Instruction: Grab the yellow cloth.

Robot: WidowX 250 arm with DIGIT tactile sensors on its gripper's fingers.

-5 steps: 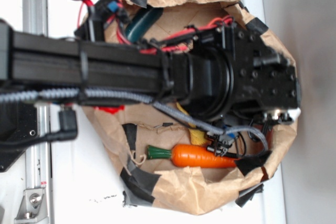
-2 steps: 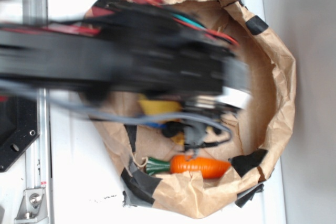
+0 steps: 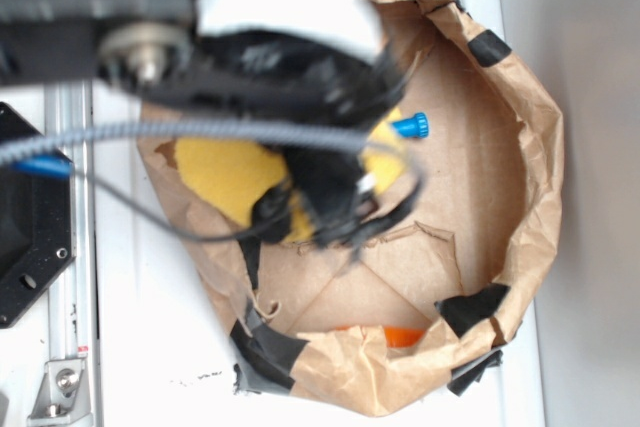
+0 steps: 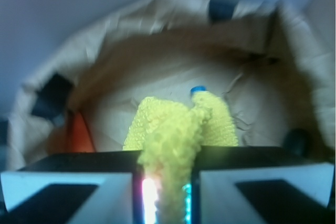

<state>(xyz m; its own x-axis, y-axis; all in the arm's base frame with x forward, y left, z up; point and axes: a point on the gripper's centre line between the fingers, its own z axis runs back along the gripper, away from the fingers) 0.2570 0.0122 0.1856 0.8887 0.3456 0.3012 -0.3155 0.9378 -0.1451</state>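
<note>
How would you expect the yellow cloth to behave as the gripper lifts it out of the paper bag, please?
Probably floppy: the yellow cloth bunches into a narrow fold where the gripper pinches it, and spreads below. Its looped terry surface likely resists slipping. It seems light, though the trailing part could drag the blue bottle cap beside it.

Brown paper bag and its loose contents

The paper bag (image 3: pixel 530 147) lies open on a white surface (image 3: pixel 150 347), black tape patches (image 3: pixel 470 309) on its rim; an orange toy carrot (image 3: pixel 403 336) (mostly hidden) sits by the wall; a blue bottle cap (image 3: pixel 411 126) shows mid-bag.
</note>
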